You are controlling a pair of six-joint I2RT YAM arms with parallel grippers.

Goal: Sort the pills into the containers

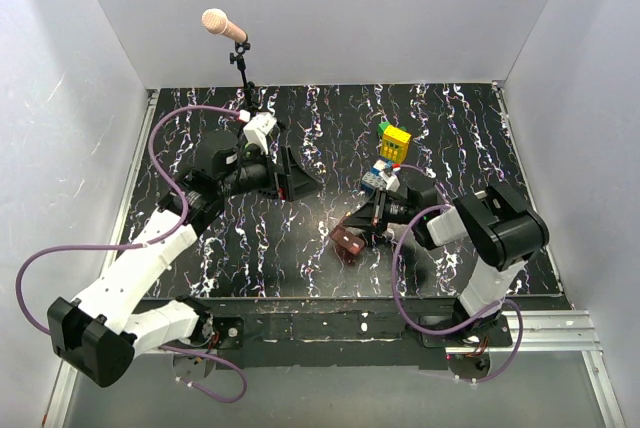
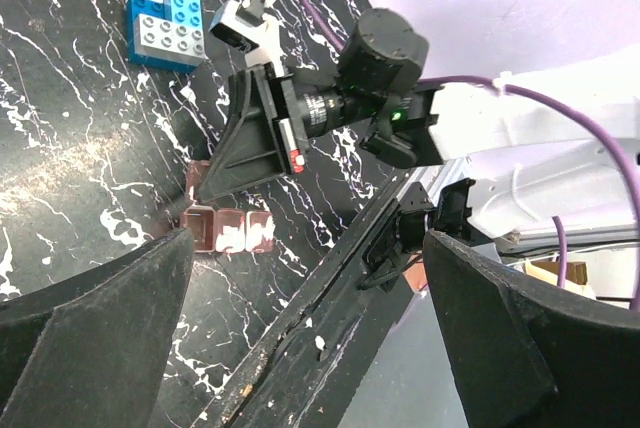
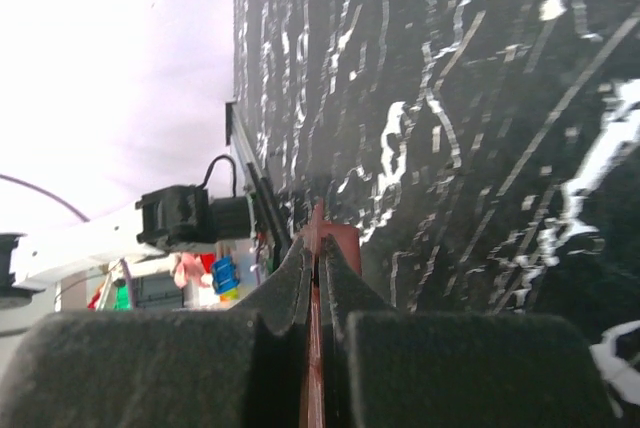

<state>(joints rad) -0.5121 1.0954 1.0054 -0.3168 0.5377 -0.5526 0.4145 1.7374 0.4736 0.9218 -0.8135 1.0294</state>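
Pinching one thin red-brown flap (image 3: 318,233), the right gripper (image 3: 318,250) is squeezing tight on the lid of the one box (image 1: 348,245). The box is sitting on the black-and-white table (image 1: 480,128), at about 6 o'clock from the table's middle and near the front edge. In the left wrist view, three little pinkish pockets (image 2: 232,233) are showing in a row in the box, and the flap is standing up at 11 o'clock from them.

The left gripper (image 2: 306,248) is holding nothing. Its two fingers (image 2: 90,338) are spreading wide apart. It is waiting at 10 o'clock from the box, well apart from it.

One toy brick stack (image 1: 393,151), yellow, blue and grey, is standing at 1 o'clock from the box, near the right arm. One microphone (image 1: 222,25) is standing at the table's far edge, at 11 o'clock. Two purple cables (image 1: 396,283) are looping out, one from each arm.
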